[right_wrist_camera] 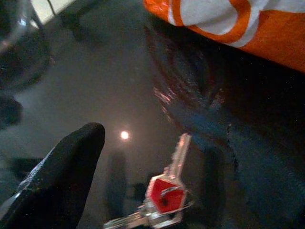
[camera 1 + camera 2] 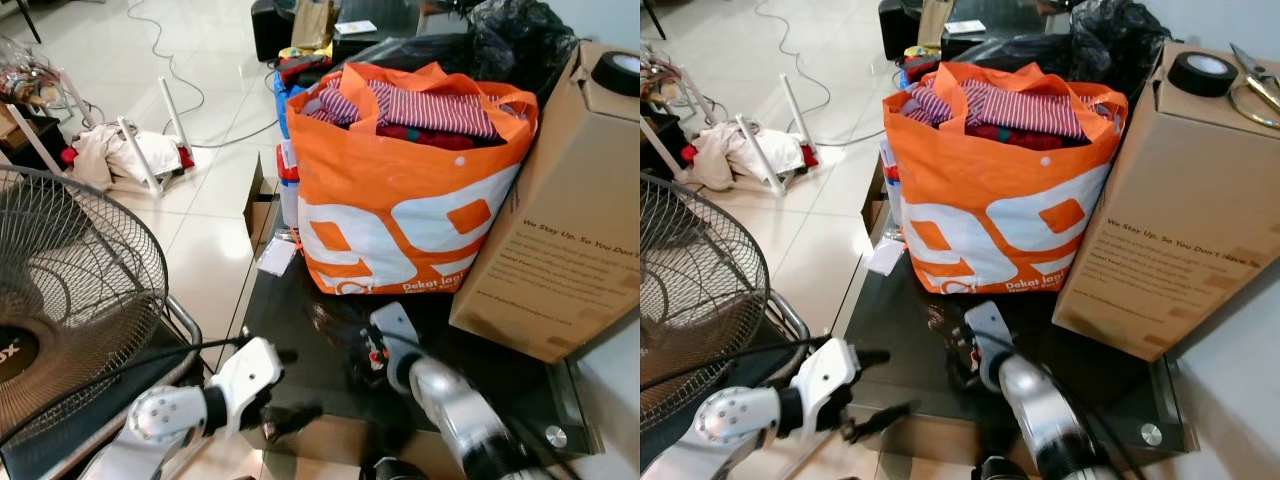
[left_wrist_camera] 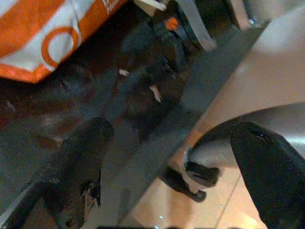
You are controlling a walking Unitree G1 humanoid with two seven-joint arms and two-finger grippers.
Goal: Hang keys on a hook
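Task status: early stage. The bunch of silver keys with a red hexagonal tag lies flat on the dark glass tabletop, just in front of the orange-and-white shopping bag stuffed with striped clothes; it is neither gripped nor lifted. No hook can be made out, so grasping, carrying and hanging all appear to remain. The right gripper hovers low over the tabletop close to the keys, fingers apart, with one black finger beside the bunch and not touching it. The left gripper is held at the near edge of the table, fingers spread wide and empty. Count: one key bunch, with one blade clearly visible and the rest too blurred to number; one shopping bag; one brown cardboard box just beside the bag; one black wire-guard floor fan; two grippers.
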